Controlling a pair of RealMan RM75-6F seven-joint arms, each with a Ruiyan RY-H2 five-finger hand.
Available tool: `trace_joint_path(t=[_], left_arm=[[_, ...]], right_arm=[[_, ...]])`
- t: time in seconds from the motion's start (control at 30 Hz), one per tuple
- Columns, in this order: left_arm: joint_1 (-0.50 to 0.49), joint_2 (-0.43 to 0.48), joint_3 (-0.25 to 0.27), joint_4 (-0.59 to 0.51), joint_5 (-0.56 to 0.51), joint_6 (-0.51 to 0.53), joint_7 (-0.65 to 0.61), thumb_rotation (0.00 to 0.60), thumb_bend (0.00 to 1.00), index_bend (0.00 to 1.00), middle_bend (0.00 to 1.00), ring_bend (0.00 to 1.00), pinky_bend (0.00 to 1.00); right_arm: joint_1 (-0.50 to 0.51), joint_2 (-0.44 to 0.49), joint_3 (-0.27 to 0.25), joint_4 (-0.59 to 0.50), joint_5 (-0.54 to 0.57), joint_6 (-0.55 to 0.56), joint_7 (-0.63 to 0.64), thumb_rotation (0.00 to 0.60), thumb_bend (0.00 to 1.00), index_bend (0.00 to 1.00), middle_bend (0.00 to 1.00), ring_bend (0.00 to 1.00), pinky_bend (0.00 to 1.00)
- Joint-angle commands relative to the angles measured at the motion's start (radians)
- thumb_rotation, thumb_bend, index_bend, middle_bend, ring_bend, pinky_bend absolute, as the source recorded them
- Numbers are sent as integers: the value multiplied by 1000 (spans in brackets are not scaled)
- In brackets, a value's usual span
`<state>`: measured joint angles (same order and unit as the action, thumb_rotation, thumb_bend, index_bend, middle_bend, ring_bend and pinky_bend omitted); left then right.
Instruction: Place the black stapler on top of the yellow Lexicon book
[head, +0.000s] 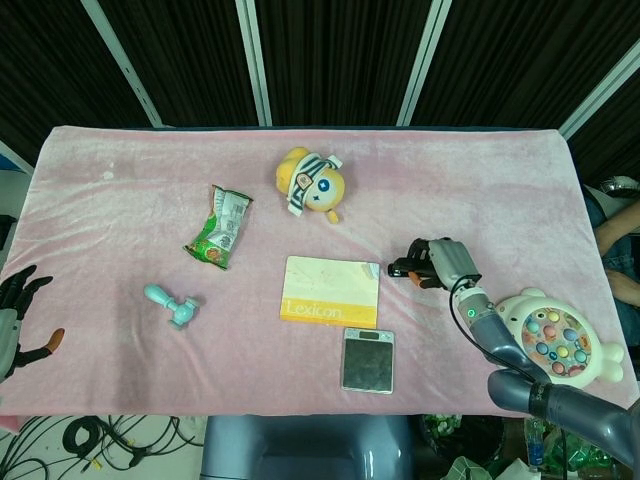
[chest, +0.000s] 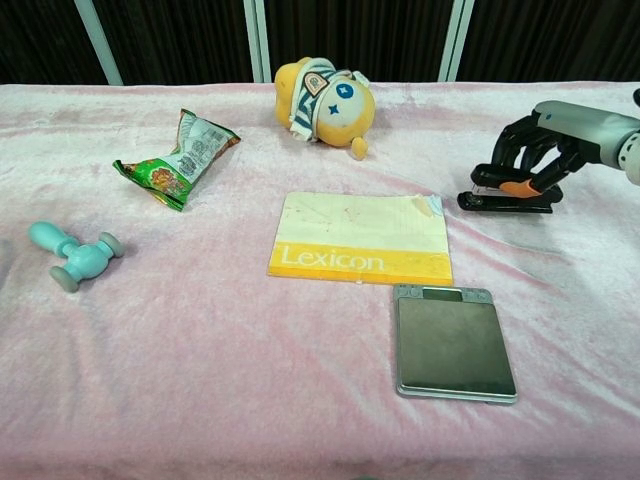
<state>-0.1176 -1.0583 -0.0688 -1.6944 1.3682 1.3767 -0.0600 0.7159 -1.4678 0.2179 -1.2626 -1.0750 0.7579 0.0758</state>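
The black stapler (head: 402, 269) (chest: 503, 200) sits to the right of the yellow Lexicon book (head: 331, 291) (chest: 360, 238), near its top right corner. My right hand (head: 441, 262) (chest: 548, 140) grips the stapler from above, fingers curled over its top and its orange-tipped thumb against its side. The stapler sits just off or barely on the pink cloth. The book lies flat in the middle of the table with nothing on it. My left hand (head: 14, 312) rests off the table's left edge, fingers apart and holding nothing.
A yellow plush toy (head: 310, 183) (chest: 325, 100) lies behind the book. A green snack bag (head: 220, 228) (chest: 178, 158) and a teal toy hammer (head: 172, 305) (chest: 75, 253) lie at left. A grey scale (head: 368, 360) (chest: 450, 343) sits in front of the book. A fish toy (head: 560, 340) is far right.
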Motion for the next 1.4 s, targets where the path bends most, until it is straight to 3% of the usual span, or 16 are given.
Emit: trace_joint_path(t=[0.03, 0.47, 0.67, 0.87, 1.0, 1.2, 1.4], left_arm=[[-1, 1, 0, -1, -2, -3, 1, 600, 314, 167, 29, 0, 141], [-2, 5, -3, -5, -5, -5, -9, 600, 314, 166, 29, 0, 141], [-3, 8, 3, -4, 1, -11, -11, 600, 314, 166, 28, 0, 141], [-4, 11, 2, -8, -6, -17, -12, 600, 314, 166, 28, 0, 141], [-5, 12, 3, -10, -6, -18, -10, 600, 314, 166, 27, 0, 141], [-5, 14, 2, -11, -8, -19, -16, 600, 314, 165, 27, 0, 141], [-5, 14, 3, -9, -5, -20, -20, 600, 314, 166, 28, 0, 141]], right_arm=[[-9, 39, 10, -57, -10, 31, -14, 600, 300, 492, 483, 442, 277], [14, 78, 33, -325, 97, 118, -225, 600, 304, 492, 485, 448, 277], [103, 0, 60, -419, 293, 194, -450, 600, 308, 493, 487, 452, 279], [198, -125, 90, -427, 568, 325, -655, 600, 307, 492, 487, 452, 283], [254, -205, 115, -374, 666, 352, -711, 600, 307, 493, 488, 453, 283], [291, -291, 149, -288, 722, 339, -704, 600, 307, 497, 491, 455, 283], [300, -332, 165, -245, 704, 335, -673, 600, 307, 507, 495, 462, 284]])
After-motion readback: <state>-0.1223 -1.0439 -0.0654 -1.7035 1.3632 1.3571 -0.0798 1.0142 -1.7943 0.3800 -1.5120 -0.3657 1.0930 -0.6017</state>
